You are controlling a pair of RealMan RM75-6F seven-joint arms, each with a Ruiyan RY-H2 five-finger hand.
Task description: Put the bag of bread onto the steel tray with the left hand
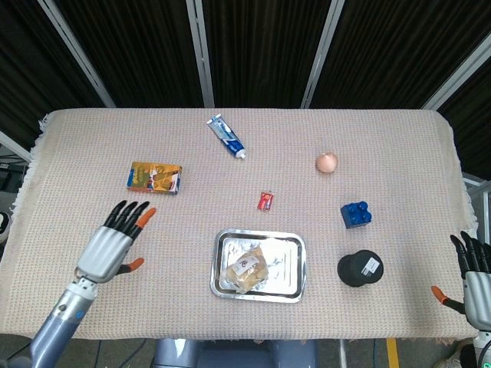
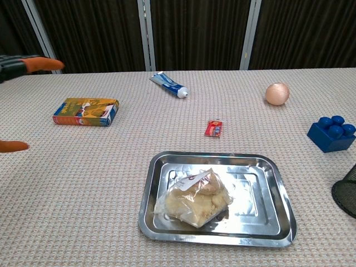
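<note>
The clear bag of bread (image 1: 245, 269) (image 2: 193, 198) lies in the left half of the steel tray (image 1: 285, 247) (image 2: 261, 189), near the table's front edge. Nothing touches it. My left hand (image 1: 113, 243) hovers well to the left of the tray with its fingers spread and nothing in it. In the chest view only its orange fingertips (image 2: 42, 64) show at the left edge. My right hand (image 1: 474, 277) is at the far right, past the table's edge, fingers apart and holding nothing.
An orange box (image 1: 154, 177) lies left of centre and a toothpaste tube (image 1: 225, 136) at the back. A small red packet (image 1: 265, 201) sits behind the tray. An egg (image 1: 327, 162), a blue brick (image 1: 355, 214) and a black cup (image 1: 359, 268) stand to the right.
</note>
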